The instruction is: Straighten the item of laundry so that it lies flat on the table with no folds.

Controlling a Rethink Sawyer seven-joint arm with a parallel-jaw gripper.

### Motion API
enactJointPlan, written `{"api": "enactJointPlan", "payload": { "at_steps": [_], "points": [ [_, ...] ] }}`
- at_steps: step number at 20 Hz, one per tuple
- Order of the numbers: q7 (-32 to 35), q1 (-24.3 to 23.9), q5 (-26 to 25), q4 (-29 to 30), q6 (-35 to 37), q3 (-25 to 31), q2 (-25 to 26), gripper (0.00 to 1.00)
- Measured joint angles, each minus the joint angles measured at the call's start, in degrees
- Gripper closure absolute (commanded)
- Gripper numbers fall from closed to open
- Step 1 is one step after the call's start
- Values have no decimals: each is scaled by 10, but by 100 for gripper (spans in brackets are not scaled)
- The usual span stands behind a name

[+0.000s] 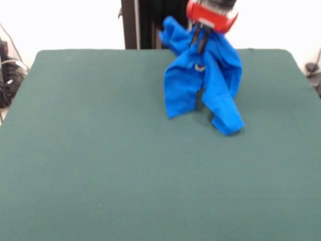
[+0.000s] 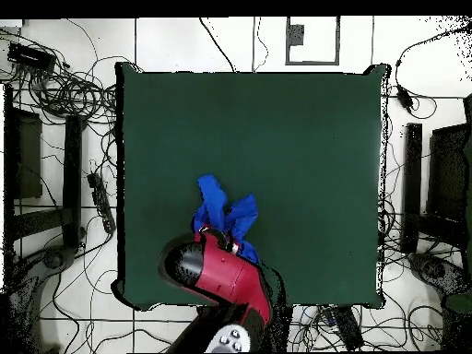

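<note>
The shirt (image 1: 203,83) was held bunched in the closed gripper (image 1: 199,44) and hung in folds. Its lowest corner touched the table (image 1: 100,165) near the far edge.

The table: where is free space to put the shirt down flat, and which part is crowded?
The table is bare across its whole near half and its left side in the front view, bordered only by its own edges. It is crowded only at the far edge, where the gripper holds up the bunched blue T-shirt, whose lowest folds reach the cloth there.
</note>
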Motion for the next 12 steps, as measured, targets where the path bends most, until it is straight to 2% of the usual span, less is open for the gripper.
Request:
{"api": "enactJointPlan", "payload": {
  "at_steps": [5, 9, 12],
  "points": [
    [0, 56, -23, 1, 111, -61, -44, 100],
    [0, 77, -37, 1, 165, -94, -68, 100],
    [0, 75, -41, -1, 169, -104, -76, 100]
  ]
}}
